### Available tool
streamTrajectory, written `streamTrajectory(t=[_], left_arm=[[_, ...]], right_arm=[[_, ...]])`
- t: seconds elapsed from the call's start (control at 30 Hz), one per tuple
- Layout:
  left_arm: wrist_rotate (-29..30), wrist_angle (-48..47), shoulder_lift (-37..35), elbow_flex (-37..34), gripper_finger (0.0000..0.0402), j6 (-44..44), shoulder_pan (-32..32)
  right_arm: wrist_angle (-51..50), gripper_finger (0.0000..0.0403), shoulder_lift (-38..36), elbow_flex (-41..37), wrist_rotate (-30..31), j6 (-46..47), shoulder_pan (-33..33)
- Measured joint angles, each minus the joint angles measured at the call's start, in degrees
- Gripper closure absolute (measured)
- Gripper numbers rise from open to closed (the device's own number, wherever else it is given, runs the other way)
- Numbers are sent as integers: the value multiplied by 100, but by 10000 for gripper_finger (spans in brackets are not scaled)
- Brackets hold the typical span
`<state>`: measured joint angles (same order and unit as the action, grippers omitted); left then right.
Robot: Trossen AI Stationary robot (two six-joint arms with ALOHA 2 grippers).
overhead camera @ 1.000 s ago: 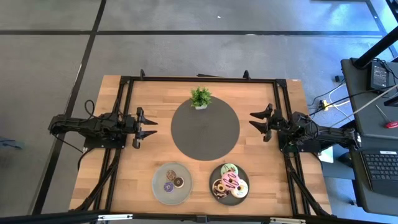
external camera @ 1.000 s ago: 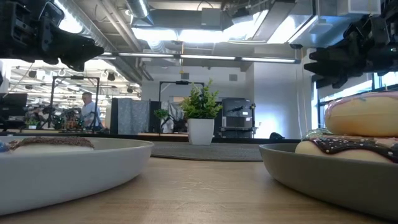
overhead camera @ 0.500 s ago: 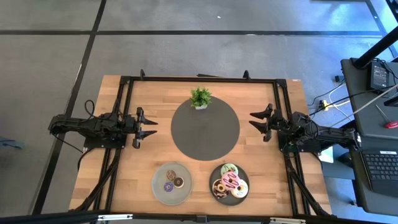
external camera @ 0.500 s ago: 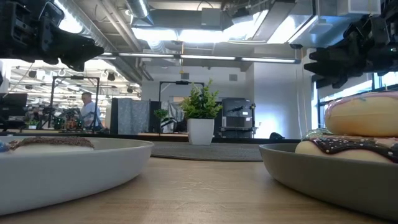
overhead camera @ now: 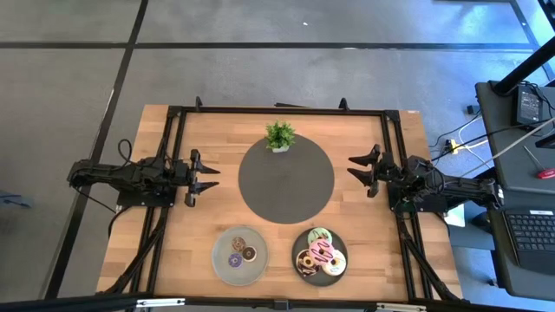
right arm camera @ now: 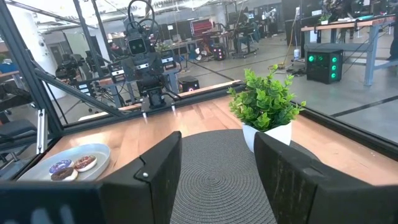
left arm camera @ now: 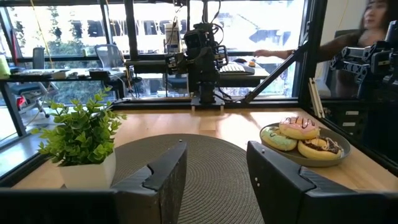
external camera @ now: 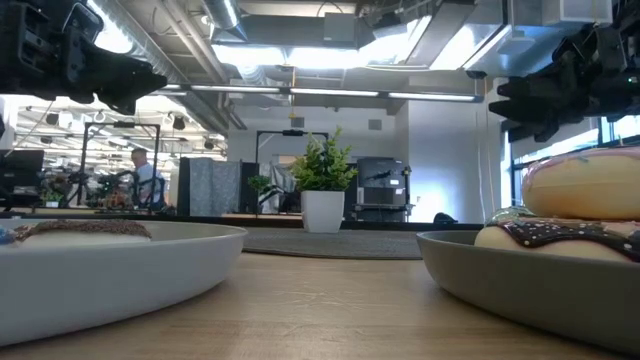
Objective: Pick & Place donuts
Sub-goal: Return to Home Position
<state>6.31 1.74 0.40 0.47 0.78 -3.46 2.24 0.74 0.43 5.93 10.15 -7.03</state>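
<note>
Nothing on the wooden counter [overhead camera: 403, 139] has moved. Up front, three small ring donuts [overhead camera: 242, 256] sit on the round light grey plate [overhead camera: 218, 260], and more iced donuts [overhead camera: 319, 254] are piled on the dark plate [overhead camera: 338, 237] beside it. Farther back, the left gripper [overhead camera: 215, 178] and right gripper [overhead camera: 351, 166] wait, fingers apart and empty. The job looks done.

Only change: person [external camera: 143, 181] in room behind table shifted slightly, seen in low view.

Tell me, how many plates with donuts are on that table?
2. A light grey plate at the table's near edge holds three small donuts. A dark plate just right of it holds a pile of donuts, some possibly hidden.
</note>
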Motion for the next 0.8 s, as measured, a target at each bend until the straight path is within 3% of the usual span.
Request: streamTrajectory(t=[0.8], left_arm=[[0, 0, 0, 0, 242, 0, 0]], right_arm=[[0, 201, 1, -1, 0, -1, 0]])
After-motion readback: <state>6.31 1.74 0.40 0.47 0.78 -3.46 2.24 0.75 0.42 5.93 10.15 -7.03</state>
